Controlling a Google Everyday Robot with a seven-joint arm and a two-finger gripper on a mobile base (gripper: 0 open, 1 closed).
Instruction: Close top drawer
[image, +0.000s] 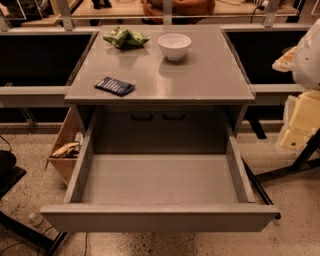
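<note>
Top drawer (160, 218): pulled far out toward the viewer, tray fully exposed. Wide, plain flat front panel w/o handle, sits lowest and nearest in the camera view.
Drawer tray: deep, grey, side walls run back under the cabinet top. Tray bottom in plain sight.
Cabinet (200, 75): grey, flat top, stands mid-room. The drawer is as wide as the cabinet body.
Back of drawer bay: two small dark handles (158, 116) side by side on the grey panel behind the tray.
Gripper (299, 125): far right edge, cream blocky part below a white rounded arm section (309, 55). Partly cut off by the edge. Higher than the cabinet top, well apart from the drawer, touching nothing visible.
Grip state: can't tell, wide or narrow.
Bowl (174, 46): white, upright, on the cabinet top toward the back, right of center.
Green bag (125, 37): crumpled snack bag, back left of the top, near the bowl but not touching.
Dark packet (115, 86): flat, dark blue, lying near the top's front left corner.
Wooden box (69, 129): light brown, on the floor at the cabinet's left side, just beside the open drawer's left wall.
In box: tan crinkled wrapper (65, 149).
Floor (290, 235): speckled beige.
Right side, low: black stand legs (285, 172) on the floor beyond the drawer's right wall.
</note>
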